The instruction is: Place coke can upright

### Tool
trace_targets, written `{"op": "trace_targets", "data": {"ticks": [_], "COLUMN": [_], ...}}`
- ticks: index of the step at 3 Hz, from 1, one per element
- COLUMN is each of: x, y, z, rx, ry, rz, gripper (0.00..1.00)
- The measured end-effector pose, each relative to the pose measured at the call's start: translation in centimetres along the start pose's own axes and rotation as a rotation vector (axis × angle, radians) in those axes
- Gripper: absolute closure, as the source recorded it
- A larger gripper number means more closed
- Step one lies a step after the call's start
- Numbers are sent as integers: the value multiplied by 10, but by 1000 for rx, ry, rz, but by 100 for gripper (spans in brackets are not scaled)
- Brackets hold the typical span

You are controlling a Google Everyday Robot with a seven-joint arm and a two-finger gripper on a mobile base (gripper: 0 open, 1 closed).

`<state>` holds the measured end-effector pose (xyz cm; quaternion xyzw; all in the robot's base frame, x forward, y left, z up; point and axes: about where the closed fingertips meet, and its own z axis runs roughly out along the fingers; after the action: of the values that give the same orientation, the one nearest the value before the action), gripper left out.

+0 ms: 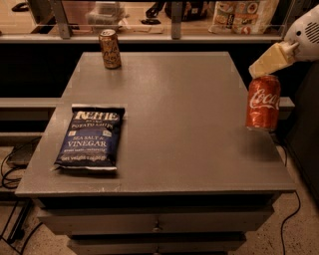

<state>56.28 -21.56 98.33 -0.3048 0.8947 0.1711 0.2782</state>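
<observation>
Much of the gripper [262, 69] was cut off by the right edge of the view. We saw only a white rounded housing [306, 31] and, sloping down from it, the tan fingers [271, 57]. They read as a single wedge, so we could not make out the gap between them. Their tips met the top rim of the coke can [263, 102], which hung upright from them. Its base stood clear of the worktop [189, 124], right at the right-hand edge, and a soft shadow lay on the grey surface below it. From that we took the fingers to be closed on the can's top. The top end itself was hidden behind the fingertips, so we could not say whether the can was opened.

A tan-gold can [109, 48] stood upright at the far left of the worktop, well apart from the red one. Its markings were too dim to read. A blue chip bag [90, 137] lay flat near the front left edge, label up, and its contents did not show.

Below the worktop a drawer front [157, 222] was shut. On the ledge behind, printed packages [244, 15] and a clear tub [104, 12] were cut off by the top of the view. Dark cables [10, 167] trailed on the floor to the left.
</observation>
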Motion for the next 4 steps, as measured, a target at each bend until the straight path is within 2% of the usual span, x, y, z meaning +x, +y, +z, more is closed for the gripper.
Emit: {"op": "trace_targets", "data": {"ticks": [1, 2, 3, 4], "x": [-3, -9, -23, -36], "y": [2, 14, 20, 26], "z": [3, -3, -8, -10], "rx": [17, 47, 92, 116], "ry": [1, -73, -202, -331], "rz": [-24, -106, -207, -293], "gripper": [100, 100, 100, 100]}}
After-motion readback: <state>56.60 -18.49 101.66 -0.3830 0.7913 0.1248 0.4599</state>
